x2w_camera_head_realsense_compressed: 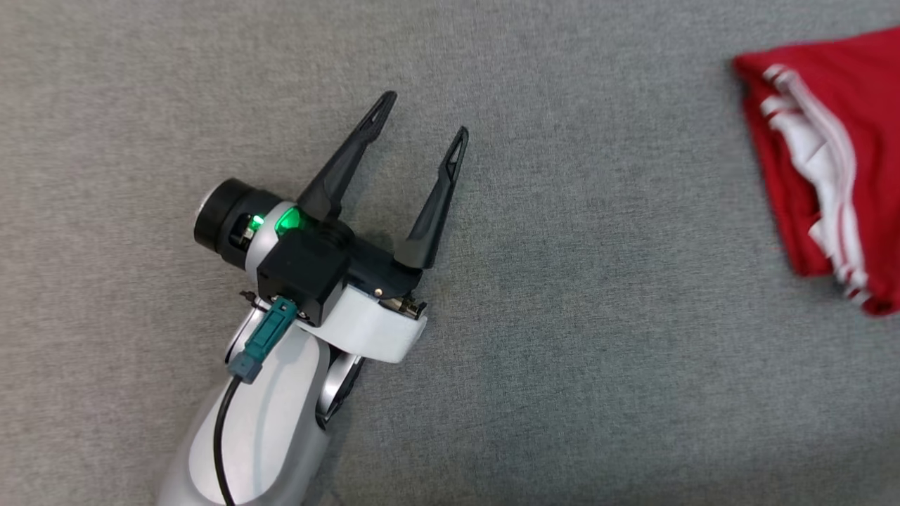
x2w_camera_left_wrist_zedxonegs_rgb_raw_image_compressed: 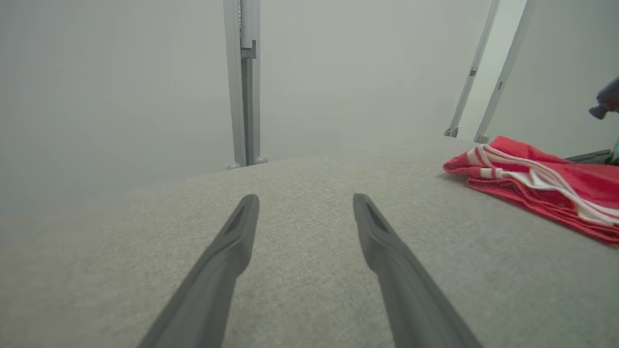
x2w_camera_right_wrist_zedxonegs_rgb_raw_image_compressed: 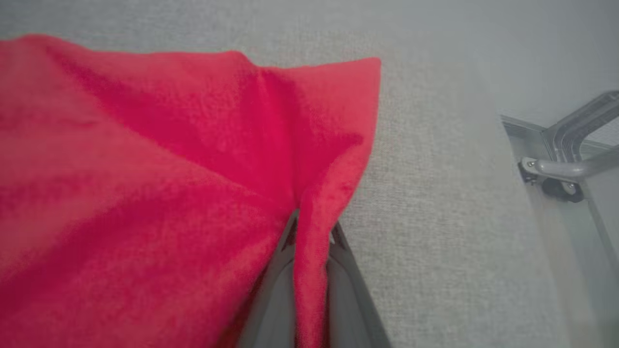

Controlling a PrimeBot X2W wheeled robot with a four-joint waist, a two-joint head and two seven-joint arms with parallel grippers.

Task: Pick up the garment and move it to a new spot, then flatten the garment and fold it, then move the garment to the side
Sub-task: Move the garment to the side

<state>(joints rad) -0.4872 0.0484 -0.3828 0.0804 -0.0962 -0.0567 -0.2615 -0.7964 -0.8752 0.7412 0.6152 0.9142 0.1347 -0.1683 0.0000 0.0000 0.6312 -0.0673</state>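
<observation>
Garment (x2w_camera_head_realsense_compressed: 837,161): red cloth with white stripes and trim, folded into a compact stack of several layers.
Garment location: at the right edge of the head view, partly cut off by the picture's border, lying on the grey fabric surface (x2w_camera_head_realsense_compressed: 562,351).
Left gripper (x2w_camera_head_realsense_compressed: 424,116): jaws spread wide with nothing between them. The fingers point up and to the right in the head view, over bare grey fabric. Contact with the surface cannot be determined.
Separation: the left gripper is well apart from the garment, which lies off to its right. In the left wrist view the striped edge (x2w_camera_left_wrist_zedxonegs_rgb_raw_image_compressed: 537,186) faces the left gripper.
Left wrist fittings: green light (x2w_camera_head_realsense_compressed: 287,221) lit at the base of the fingers; teal connector (x2w_camera_head_realsense_compressed: 264,337) with a black cable (x2w_camera_head_realsense_compressed: 221,436) running down the pale forearm.
Right gripper (x2w_camera_right_wrist_zedxonegs_rgb_raw_image_compressed: 312,229): jaws nearly closed, pinching a narrow fold of the red fabric between the fingertips.
Fabric at grip: in the right wrist view, creases run toward the pinch point, and one corner (x2w_camera_right_wrist_zedxonegs_rgb_raw_image_compressed: 367,67) of the garment points away over the surface.
Surroundings: metal frame uprights (x2w_camera_left_wrist_zedxonegs_rgb_raw_image_compressed: 244,82) stand beyond the far edge of the surface; a metal bracket (x2w_camera_right_wrist_zedxonegs_rgb_raw_image_compressed: 556,169) sits past its edge in the right wrist view.
</observation>
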